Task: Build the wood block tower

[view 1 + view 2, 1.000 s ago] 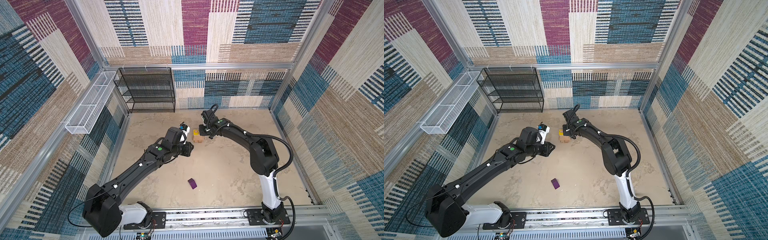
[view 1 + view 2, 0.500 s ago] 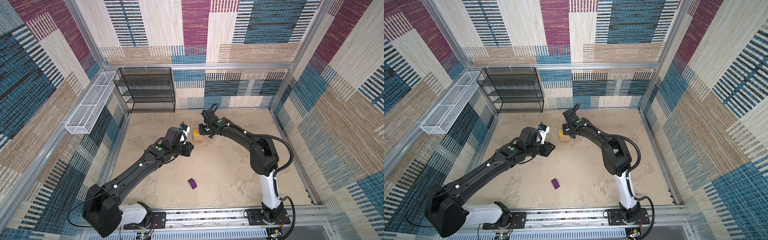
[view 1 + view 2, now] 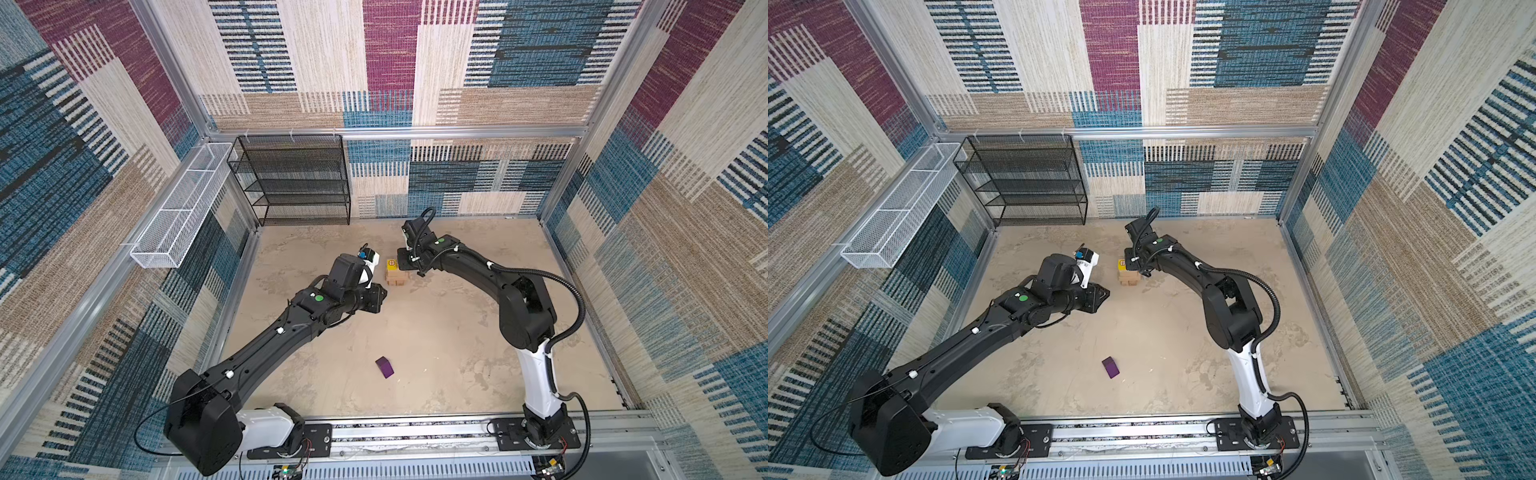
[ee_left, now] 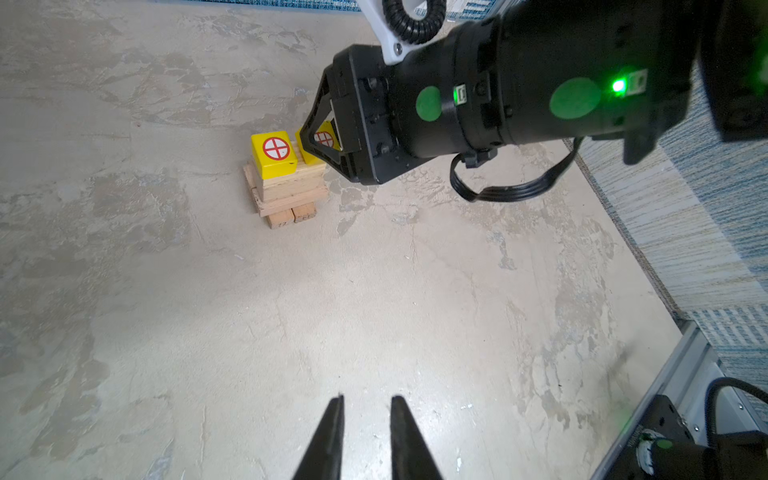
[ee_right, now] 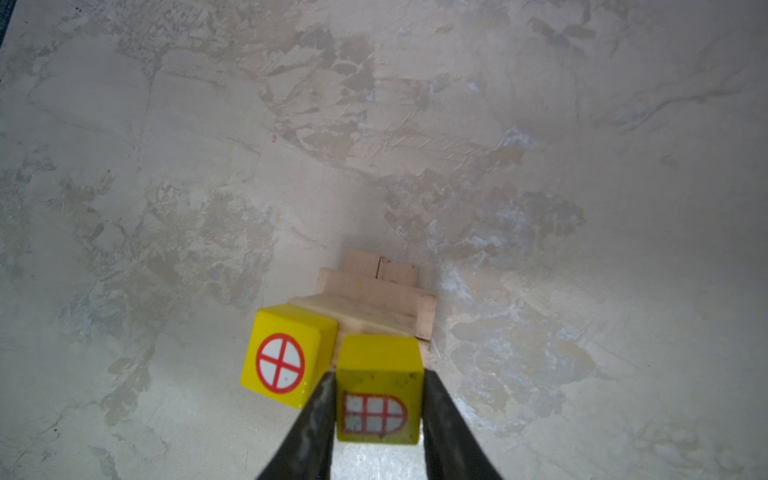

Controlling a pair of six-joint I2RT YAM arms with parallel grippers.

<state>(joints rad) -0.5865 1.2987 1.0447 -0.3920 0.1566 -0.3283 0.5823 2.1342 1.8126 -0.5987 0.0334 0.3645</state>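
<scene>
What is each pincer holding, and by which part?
Nothing in the left pincer. The right pincer flanks the arched-window cube by opposite sides; clamped or released, cannot tell.

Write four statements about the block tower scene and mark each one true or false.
1. The purple block tops the wood block tower. False: it lies on the table, apart from the tower.
2. A yellow cube with a crossed circle sits atop the tower. True.
3. The left gripper holds a tan brick. False: nothing is between its fingers.
4. The yellow cube with the arched window is between the right gripper's fingers. True.
</scene>
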